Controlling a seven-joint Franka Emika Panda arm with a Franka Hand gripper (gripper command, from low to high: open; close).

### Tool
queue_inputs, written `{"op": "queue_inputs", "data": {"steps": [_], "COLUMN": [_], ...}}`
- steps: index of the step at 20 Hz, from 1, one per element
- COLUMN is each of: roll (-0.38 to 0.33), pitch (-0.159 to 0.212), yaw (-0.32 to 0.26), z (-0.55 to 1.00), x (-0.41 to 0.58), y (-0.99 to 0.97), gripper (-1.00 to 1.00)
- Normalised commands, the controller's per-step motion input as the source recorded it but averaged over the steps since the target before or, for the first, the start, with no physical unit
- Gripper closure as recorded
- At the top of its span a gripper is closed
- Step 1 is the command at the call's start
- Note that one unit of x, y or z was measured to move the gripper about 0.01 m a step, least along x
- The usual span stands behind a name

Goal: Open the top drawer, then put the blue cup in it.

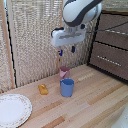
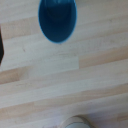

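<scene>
The blue cup (image 1: 67, 87) stands upright on the wooden table, and the wrist view looks down into its empty inside (image 2: 57, 20). My gripper (image 1: 66, 50) hangs well above and a little behind it. It is open, with nothing between its blue-tipped fingers (image 1: 60, 52). On the exterior view's right, the dark-brown cabinet's top drawer (image 1: 114, 22) is shut flush with the like drawer front below it. My gripper is far from the cabinet.
A smaller pink cup (image 1: 64, 72) stands just behind the blue one; a pale round rim (image 2: 75, 122) shows at the wrist view's edge. A small orange object (image 1: 43, 89) and a patterned plate (image 1: 12, 110) lie toward the exterior view's left. A woven screen (image 1: 35, 35) backs the table.
</scene>
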Motion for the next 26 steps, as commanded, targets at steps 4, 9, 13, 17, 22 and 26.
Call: {"op": "queue_inputs", "data": {"steps": [4, 9, 13, 17, 22, 26], "roll": [-0.356, -0.375, -0.375, -0.375, -0.375, -0.375], "pitch": [-0.117, -0.137, -0.118, -0.028, 0.0, 0.029], "yaw": [0.164, 0.135, 0.056, -0.014, -0.059, -0.09], "z": [0.03, 0.0, 0.0, 0.0, 0.0, 0.01], "x": [-0.265, -0.107, 0.078, 0.313, 0.386, 0.347], "y": [-0.23, -0.24, -0.24, -0.23, -0.23, -0.2], "gripper": [-1.0, -1.0, -1.0, -1.0, -1.0, -1.0]}}
